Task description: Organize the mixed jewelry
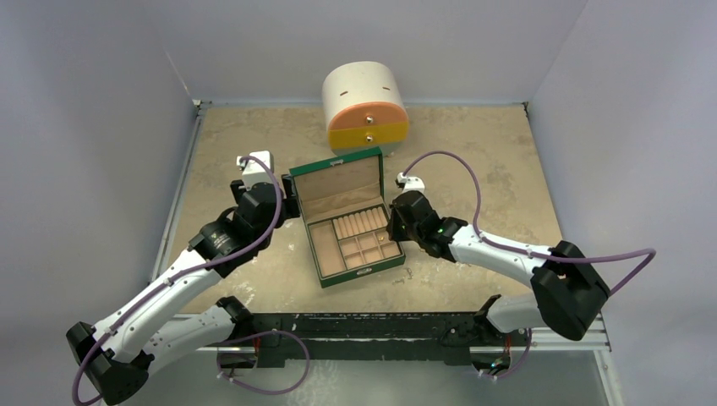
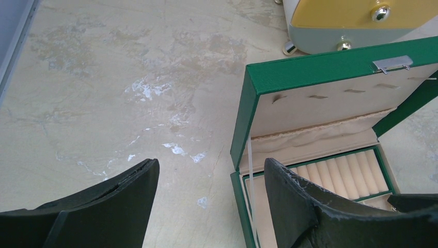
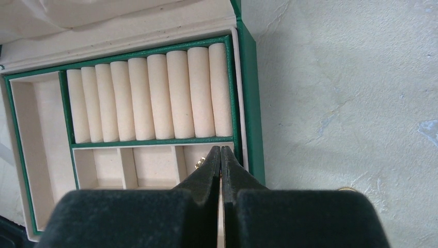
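Note:
The green box (image 1: 347, 216) lies open mid-table with tan compartments and a row of ring rolls (image 3: 150, 95). Of the mixed jewelry, one tiny gold piece (image 3: 199, 163) shows in the box's rightmost small compartment, right beside my right finger. Another gold bit (image 3: 347, 189) peeks out on the table to the right of the box. My right gripper (image 3: 221, 150) is shut, its tips over that compartment; nothing shows between them. My left gripper (image 2: 209, 173) stands open, raised just left of the box, and holds nothing.
The round cream, orange and yellow drawer chest (image 1: 365, 106) stands behind the box, close to its raised lid (image 2: 330, 98). A thin pale strap (image 2: 249, 170) runs from lid to base. Grey walls enclose the table on three sides.

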